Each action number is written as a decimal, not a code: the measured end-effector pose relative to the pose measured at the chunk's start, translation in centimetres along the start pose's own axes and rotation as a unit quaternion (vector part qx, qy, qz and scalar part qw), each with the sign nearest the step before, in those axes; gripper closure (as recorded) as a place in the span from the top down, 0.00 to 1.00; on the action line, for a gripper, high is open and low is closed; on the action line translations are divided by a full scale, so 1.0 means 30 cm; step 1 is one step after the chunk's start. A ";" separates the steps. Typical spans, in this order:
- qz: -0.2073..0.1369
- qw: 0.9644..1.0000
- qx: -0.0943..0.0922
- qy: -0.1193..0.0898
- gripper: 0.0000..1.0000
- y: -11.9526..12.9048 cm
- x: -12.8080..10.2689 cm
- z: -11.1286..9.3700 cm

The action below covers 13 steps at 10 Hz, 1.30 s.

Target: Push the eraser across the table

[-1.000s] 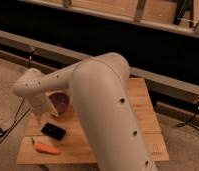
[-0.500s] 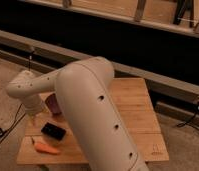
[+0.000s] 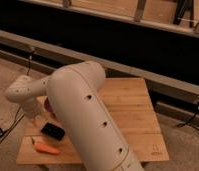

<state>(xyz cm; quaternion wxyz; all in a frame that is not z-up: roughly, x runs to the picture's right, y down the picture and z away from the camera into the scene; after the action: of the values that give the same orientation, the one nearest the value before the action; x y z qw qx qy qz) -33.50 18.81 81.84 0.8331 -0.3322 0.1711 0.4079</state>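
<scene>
The eraser (image 3: 53,131), a small flat black block, lies on the front left part of the light wooden table (image 3: 135,112). My gripper (image 3: 36,120) hangs down from the white wrist just left of the eraser, low over the table top. My thick white arm crosses the middle of the view and hides much of the table's centre. I cannot tell if the gripper touches the eraser.
An orange carrot (image 3: 45,148) lies near the table's front left edge, just in front of the eraser. A dark purple bowl (image 3: 48,105) sits behind the eraser, mostly hidden by my arm. Cables run over the floor at left and right.
My arm has swung to the left, and the wrist now sits further left and lower over the table. The eraser and carrot have not moved.
</scene>
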 end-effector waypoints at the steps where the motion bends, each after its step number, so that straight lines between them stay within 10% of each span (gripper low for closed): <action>1: -0.002 1.000 -0.001 -0.001 0.22 0.005 -0.006 0.016; 4: -0.006 1.000 0.004 0.003 0.00 0.001 -0.001 0.049; 13: 0.023 0.999 0.008 0.032 0.00 -0.132 0.129 0.140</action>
<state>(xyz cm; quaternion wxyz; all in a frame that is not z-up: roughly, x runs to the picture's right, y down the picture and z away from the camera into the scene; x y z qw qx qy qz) -27.96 22.15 84.35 0.8204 -0.3343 0.2084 0.4143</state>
